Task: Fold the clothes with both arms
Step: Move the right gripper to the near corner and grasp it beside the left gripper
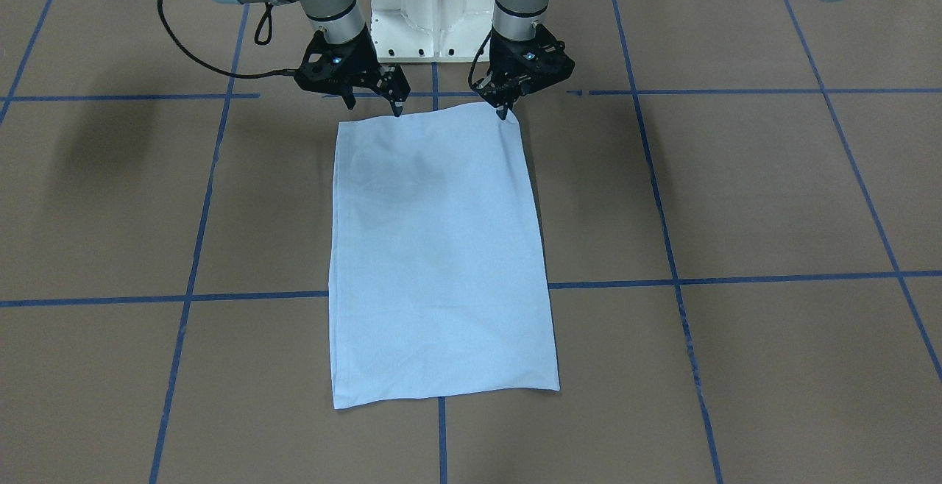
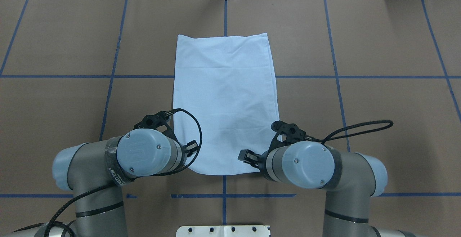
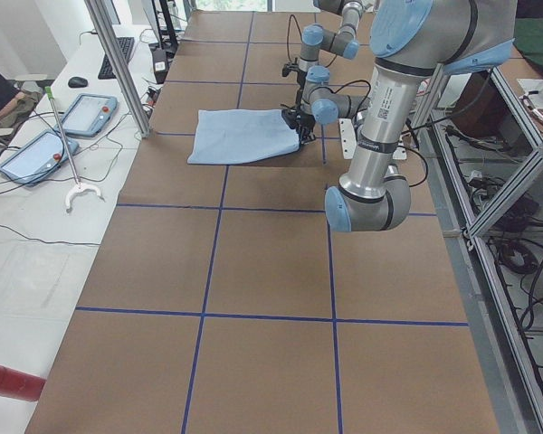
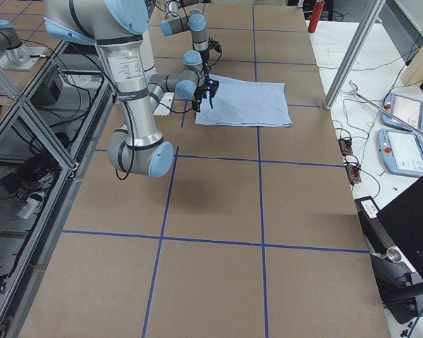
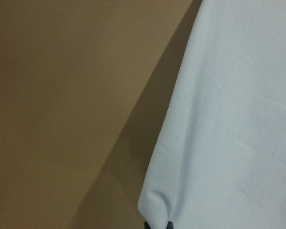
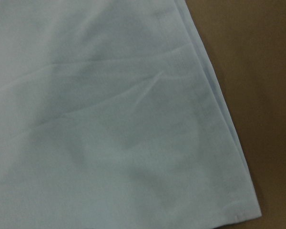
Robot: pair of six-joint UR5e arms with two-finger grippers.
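Pale-blue T-shirt lies lengthwise away from both tools. Our left tool pinches its near corner. Our right tool is open and empty.

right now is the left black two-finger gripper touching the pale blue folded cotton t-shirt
Touching. Left wrist view: a corner of the T-shirt puckers into the left gripper at the bottom edge.
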